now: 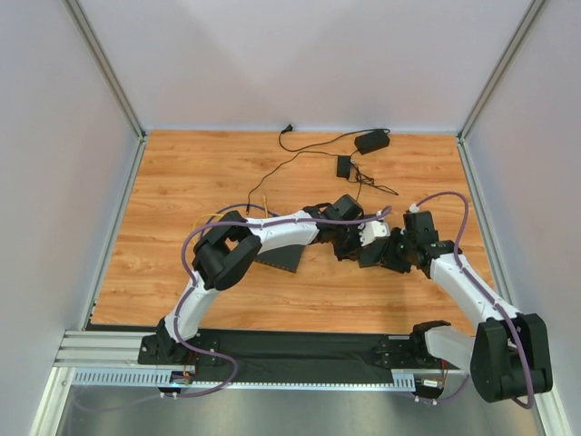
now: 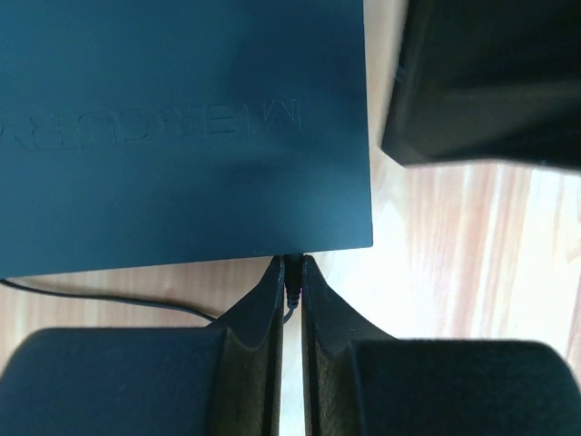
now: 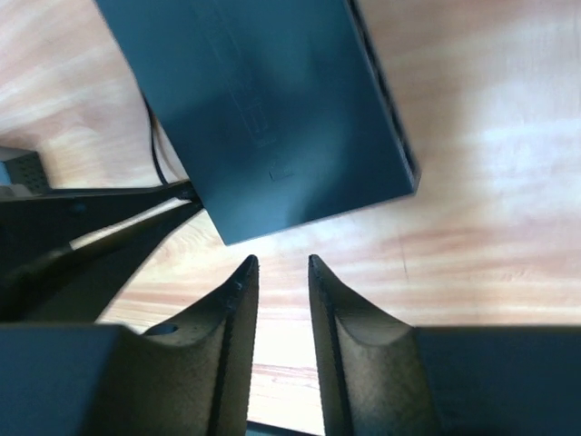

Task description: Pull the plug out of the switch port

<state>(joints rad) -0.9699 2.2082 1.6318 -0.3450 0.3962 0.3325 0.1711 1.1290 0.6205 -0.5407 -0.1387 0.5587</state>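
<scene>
L gripper (image 2: 291, 266): pinched tight on plug (image 2: 292, 287)
plug axis: sticks out of switch (image 2: 182, 127) near edge, so prob pull straight back
R gripper (image 3: 281, 265): narrow gap, empty, by switch end

Plug (image 2: 292, 277), prob., mostly hidden btwn left fingers (image 2: 263, 309); switch (image 2: 182, 127) cut off at top & left edges.
</scene>
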